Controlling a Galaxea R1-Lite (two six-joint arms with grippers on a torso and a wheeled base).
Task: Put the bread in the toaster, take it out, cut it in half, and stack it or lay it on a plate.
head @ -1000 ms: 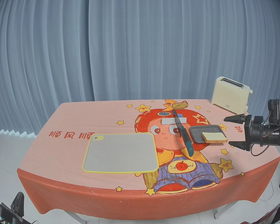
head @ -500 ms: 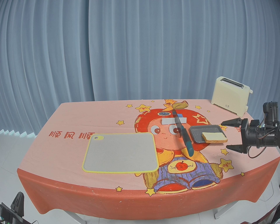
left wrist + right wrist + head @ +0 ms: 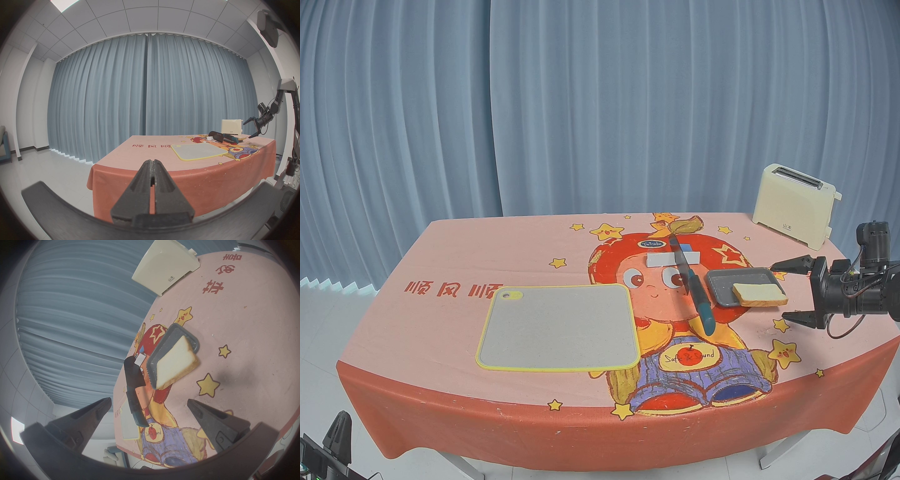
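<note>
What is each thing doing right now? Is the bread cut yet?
bread: whole, uncut, lying on the tray
toaster: upright, no bread sticking out
knife: lying on the table, not held
cutting board: lying flat
right gripper: open, holding nothing
left gripper: shut

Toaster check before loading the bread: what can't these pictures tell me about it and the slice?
- Toaster slot interior: head view's angle too shallow to see inside.
- Bread underside: hidden against the tray, head and right wrist views.
- Left wrist view: bread too small to make out.
</note>
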